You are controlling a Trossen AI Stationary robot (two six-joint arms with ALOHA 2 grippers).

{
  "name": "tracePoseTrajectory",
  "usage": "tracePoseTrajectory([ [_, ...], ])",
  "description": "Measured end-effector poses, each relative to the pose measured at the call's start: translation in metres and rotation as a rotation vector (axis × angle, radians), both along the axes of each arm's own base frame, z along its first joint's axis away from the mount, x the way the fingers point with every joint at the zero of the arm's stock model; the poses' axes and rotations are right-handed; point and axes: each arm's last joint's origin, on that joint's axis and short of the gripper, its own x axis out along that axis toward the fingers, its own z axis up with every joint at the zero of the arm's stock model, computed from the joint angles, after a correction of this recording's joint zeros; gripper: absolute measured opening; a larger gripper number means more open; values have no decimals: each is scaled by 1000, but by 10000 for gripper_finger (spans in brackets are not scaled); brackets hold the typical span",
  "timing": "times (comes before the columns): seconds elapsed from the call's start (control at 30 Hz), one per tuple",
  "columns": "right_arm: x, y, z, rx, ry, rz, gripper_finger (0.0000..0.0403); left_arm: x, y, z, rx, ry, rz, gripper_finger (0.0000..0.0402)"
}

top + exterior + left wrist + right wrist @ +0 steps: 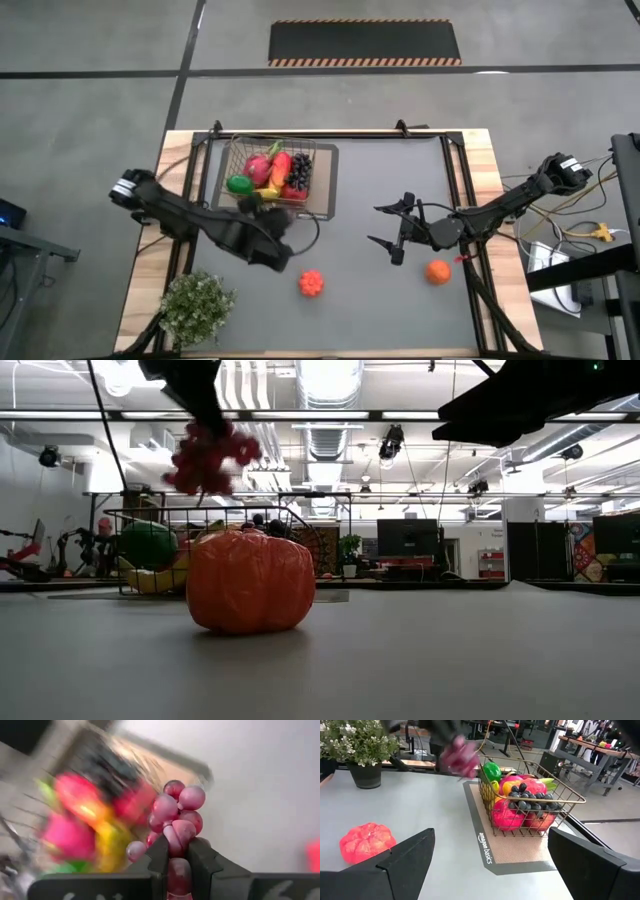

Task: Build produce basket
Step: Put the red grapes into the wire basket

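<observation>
Left gripper (177, 855) pinched on the purple grapes (177, 812), lifted just beside the basket (275, 175) near the table's (400, 300) far left edge; right gripper (393, 232) spread wide, hovering right of centre.

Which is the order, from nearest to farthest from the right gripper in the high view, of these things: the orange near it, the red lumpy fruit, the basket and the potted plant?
From the right gripper, which is open:
1. The orange, just beside it, toward the table's right edge.
2. The red lumpy fruit, mid-table, toward the front edge.
3. The basket, at the back, on the left arm's side; close to the red fruit in distance, seemingly slightly farther.
4. The potted plant, at the front left corner.
</observation>
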Motion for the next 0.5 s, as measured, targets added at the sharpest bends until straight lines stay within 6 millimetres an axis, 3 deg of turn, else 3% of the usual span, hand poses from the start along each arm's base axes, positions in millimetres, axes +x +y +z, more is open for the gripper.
tracePoseTrajectory([
  [0.13, 0, 0, 0, 0, 0, 0, 370, -12, 27, 27, 164, -93, 55, 26],
  [0.23, 0, 0, 0, 4, -1, -1, 370, -22, 53, 36, 254, -125, 149, 26],
  [0.37, 0, 0, 0, 18, -6, -4, 370, -32, 93, 32, 305, -112, 313, 26],
  [0.5, 0, 0, 1, 55, -20, -11, 370, -37, 129, 15, 300, -59, 449, 26],
])
